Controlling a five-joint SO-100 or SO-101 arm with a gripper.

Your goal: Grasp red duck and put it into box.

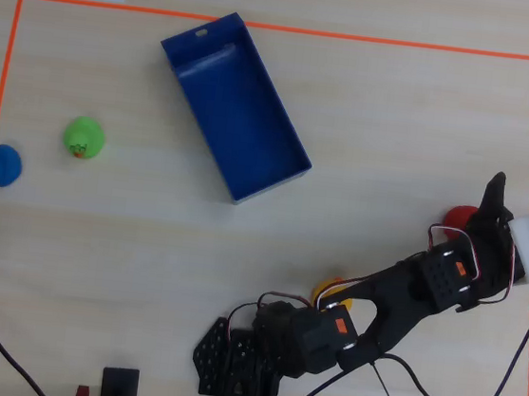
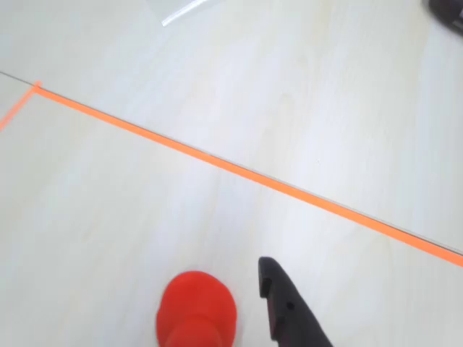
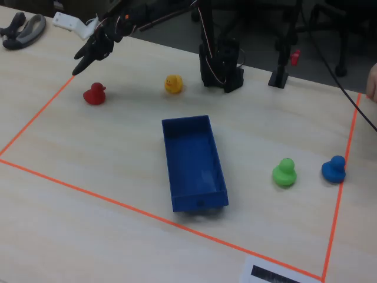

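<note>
Sitting upright on the surface (image 3: 118, 153) at about 10 o'clock from the box (image 3: 194, 162), near the tape: the duck (image 3: 94, 94), beak facing 3 o'clock in the fixed view, long axis beak to tail. Likely light, soft, a little slippery; pinching the body's sides looking best. Hovering above it, the hand (image 3: 82, 63), holding nothing; fingers spread.

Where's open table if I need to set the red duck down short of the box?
Bare wood lies between the red duck and the box, and along the near tape line in the fixed view. The box's far side holds the green duck and blue duck; the yellow duck crowds the arm base.
</note>
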